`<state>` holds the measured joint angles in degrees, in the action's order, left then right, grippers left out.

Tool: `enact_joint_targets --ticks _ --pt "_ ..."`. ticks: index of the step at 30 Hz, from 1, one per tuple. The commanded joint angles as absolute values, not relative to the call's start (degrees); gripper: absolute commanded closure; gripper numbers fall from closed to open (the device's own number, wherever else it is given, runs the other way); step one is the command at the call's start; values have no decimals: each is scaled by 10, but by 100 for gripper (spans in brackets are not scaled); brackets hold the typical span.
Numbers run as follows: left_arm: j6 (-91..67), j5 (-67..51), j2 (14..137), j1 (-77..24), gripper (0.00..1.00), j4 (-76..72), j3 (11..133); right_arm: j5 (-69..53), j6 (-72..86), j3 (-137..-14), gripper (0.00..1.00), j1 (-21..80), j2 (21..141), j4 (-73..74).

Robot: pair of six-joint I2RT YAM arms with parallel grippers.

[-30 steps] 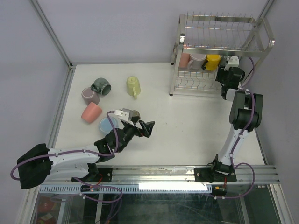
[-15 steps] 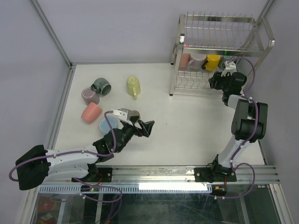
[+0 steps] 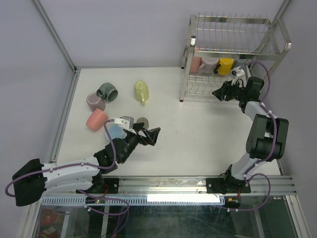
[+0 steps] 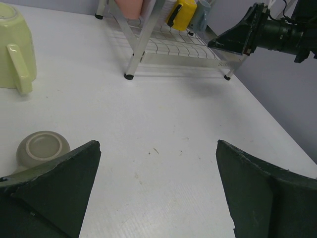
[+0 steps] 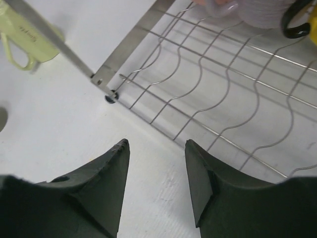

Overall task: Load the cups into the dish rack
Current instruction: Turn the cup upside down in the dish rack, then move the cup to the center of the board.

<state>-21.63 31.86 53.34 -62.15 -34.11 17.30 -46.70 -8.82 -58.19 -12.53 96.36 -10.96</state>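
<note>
Left tool hangs wide open beside the small taupe cup, right tool half-open, seemingly empty, at the shiny chrome wire dish rack.

Overhead and wrist views share the dish rack.

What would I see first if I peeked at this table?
The shiny dish rack in the far right corner, with a yellow cup on its lower shelf. Then, on the table's left side, the pink cup and the yellow-green cup, loose near the open left gripper.
</note>
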Motion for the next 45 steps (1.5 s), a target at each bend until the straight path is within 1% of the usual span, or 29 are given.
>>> enact_joint_targets --ticks 1,5,11,16,21,29,34,38,43,44,45 --pt "-189 341 506 -615 1 -341 164 -557 -141 -580 49 -129 907 -19" --pt "-157 292 500 -585 1 -319 181 -620 -205 -574 50 -128 873 72" --pt "-170 141 532 -465 1 -262 236 -663 -306 -584 50 -129 801 229" --pt "-183 33 589 -376 1 -226 293 -688 -360 -596 50 -124 757 320" --pt "-215 -29 663 -299 5 -190 359 -694 -370 -603 49 -97 711 362" --pt "-234 -45 753 -230 9 -152 470 -662 -362 -608 44 10 655 376" --pt "-213 -32 810 -197 8 -105 557 -640 -296 -631 43 80 667 381" --pt "-194 -10 888 -183 6 -50 651 -616 -262 -652 43 137 683 407" --pt "-174 3 981 -175 7 7 759 -623 -244 -599 42 151 674 350" --pt "-171 4 1003 -171 8 16 777 -622 -249 -590 41 151 671 346" --pt "-169 3 1019 -165 12 25 797 -620 -256 -584 40 151 669 348"
